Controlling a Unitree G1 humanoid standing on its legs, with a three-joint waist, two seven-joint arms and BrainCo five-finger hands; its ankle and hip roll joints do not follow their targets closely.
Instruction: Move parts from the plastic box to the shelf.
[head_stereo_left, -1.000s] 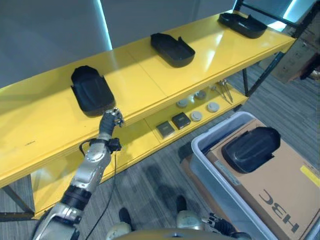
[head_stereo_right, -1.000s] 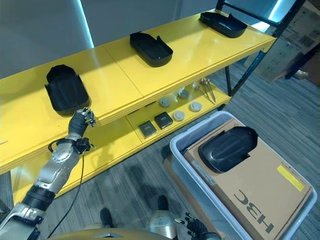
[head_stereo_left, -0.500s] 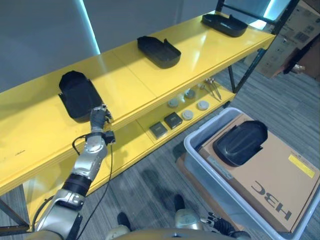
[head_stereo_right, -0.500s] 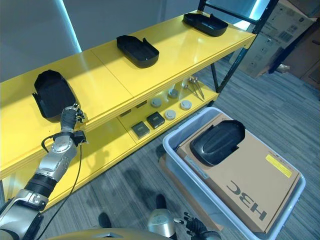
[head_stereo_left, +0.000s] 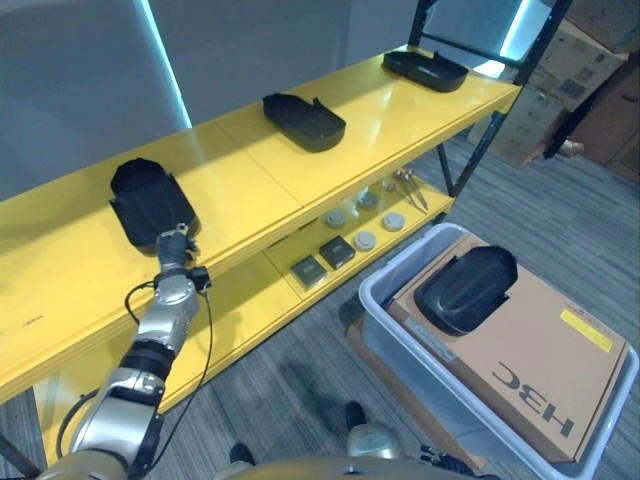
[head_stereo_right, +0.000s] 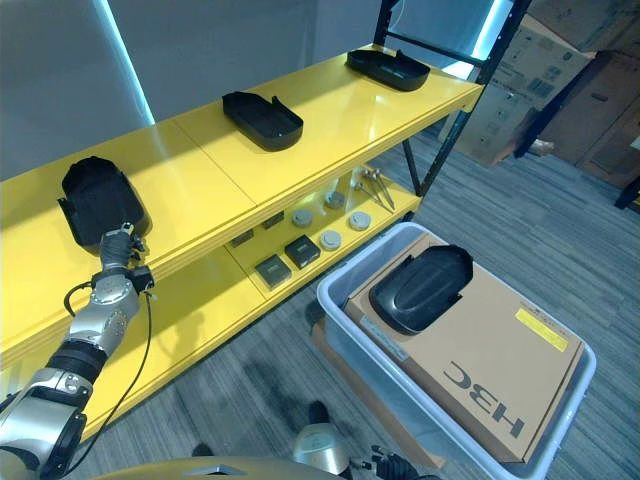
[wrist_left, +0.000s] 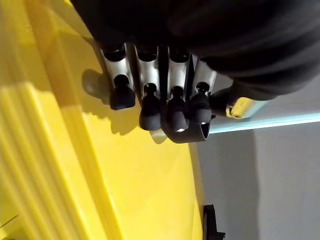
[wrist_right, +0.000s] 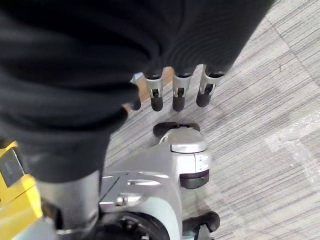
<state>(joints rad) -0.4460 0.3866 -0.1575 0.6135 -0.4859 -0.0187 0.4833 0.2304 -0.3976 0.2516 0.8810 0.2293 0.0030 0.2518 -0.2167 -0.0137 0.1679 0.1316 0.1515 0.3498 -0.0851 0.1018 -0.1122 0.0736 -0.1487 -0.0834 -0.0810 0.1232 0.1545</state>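
Left eye view: 3 black parts sit on the yellow shelf (head_stereo_left: 400, 110); 1 part (head_stereo_left: 466, 288) waits in the plastic box (head_stereo_left: 385, 300) at 4 o'clock. Placing is still under way; next comes reaching for that part.

Left wrist view: the left hand (wrist_left: 155, 75) hovers over the shelf edge, fingers closed at the black part.

Right wrist view: the right hand (wrist_right: 175, 85) hangs above the floor (wrist_right: 260, 100), fingers loose, empty.

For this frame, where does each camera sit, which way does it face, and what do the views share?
Left and right eye views: head stereo pair, looking down at the yellow shelf, three black parts on top, the plastic box holding a fourth part; left hand by the nearest part.
Left wrist view: along the left hand's fingers over the shelf top.
Right wrist view: along the right hand toward grey carpet.
Shared: eye views and left wrist view show the shelf.
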